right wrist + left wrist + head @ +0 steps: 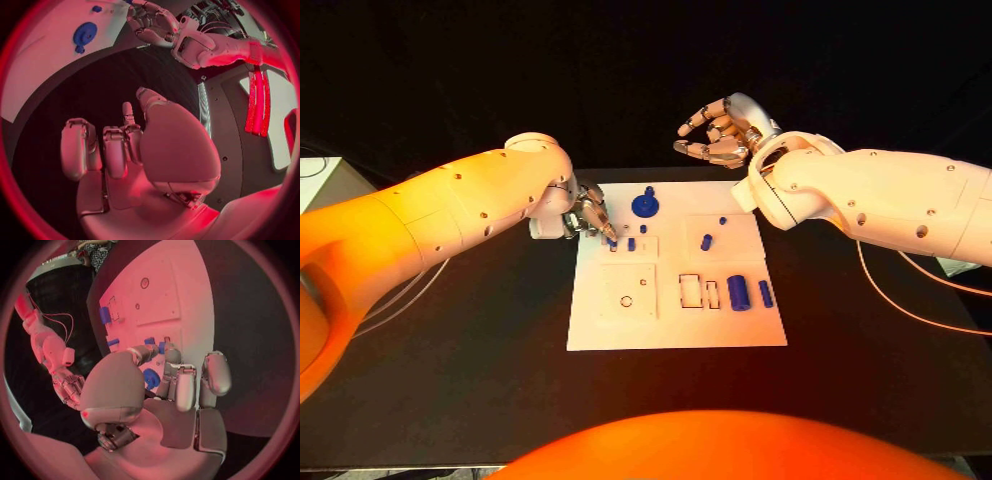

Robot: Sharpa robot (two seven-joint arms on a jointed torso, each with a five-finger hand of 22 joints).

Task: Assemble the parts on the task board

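Note:
The white task board [678, 320] lies in the middle of the black table. On it are a round blue disc part [645, 205], several small blue pegs such as one [708, 241], and one thick and one thin blue cylinder [738, 292]. My left hand [596, 218] reaches over the board's far left corner and pinches a small blue peg [613, 241] at its fingertips, low over the board. The left wrist view shows that peg [161, 347] between thumb and finger, with the disc [150, 378] beside my left hand [181, 390]. My right hand [718, 132] hangs raised beyond the board's far edge, fingers curled, holding nothing.
Rectangular outlines and a small ring mark [626, 301] sit on the board's near half. Bare black table [473, 340] surrounds the board. The right wrist view shows my right hand [125, 150], and beyond it the left hand [153, 22] and the disc [84, 34].

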